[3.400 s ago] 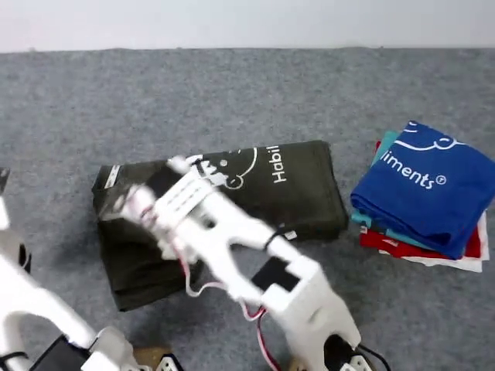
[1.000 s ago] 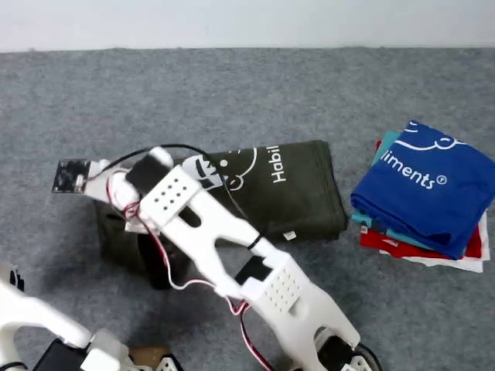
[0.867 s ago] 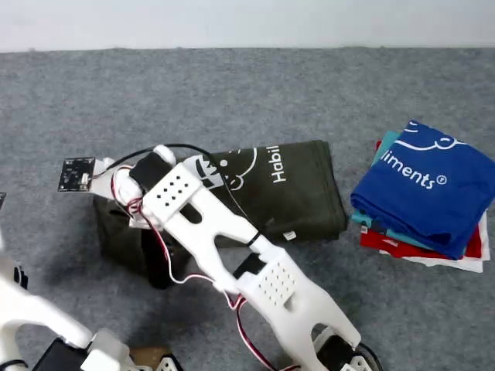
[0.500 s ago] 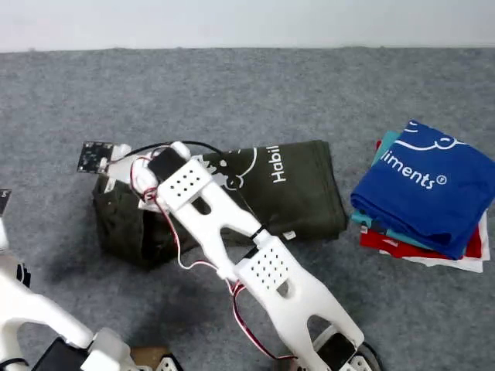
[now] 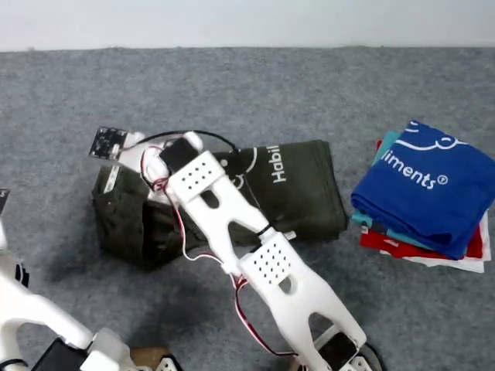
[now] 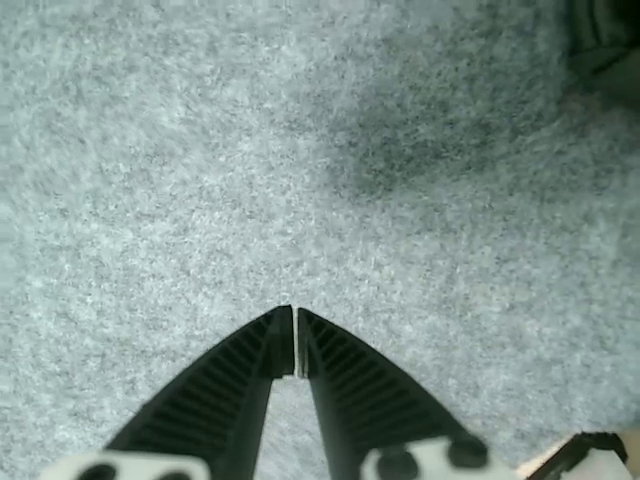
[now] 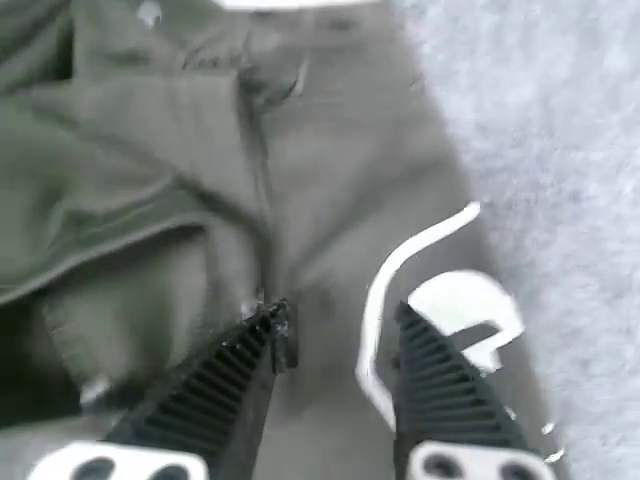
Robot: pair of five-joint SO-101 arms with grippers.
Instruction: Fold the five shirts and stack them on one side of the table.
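While the left gripper (image 6: 296,315) hangs over the bare grey table (image 5: 232,93) with its two fingers pressed together and nothing between them, the right gripper (image 7: 342,320) is down over the dark green shirt (image 5: 298,189). Its fingers are apart, so it is not pinching anything. That shirt lies in the middle of the table. The end by the right gripper looks bunched and lumpy, not flat. Well apart from it, at one side of the table, sits a pile of folded shirts (image 5: 425,201) with a blue one on top.

I think the job right now is to finish folding the green shirt. To do it well, the right gripper should come down on a loose edge of the cloth and pinch just the top layer, not the whole lump. Then it should lift a little and pull the flap across so it lands smooth. If it grabs too much, the neat part may come undone — so slow and gentle looks best.
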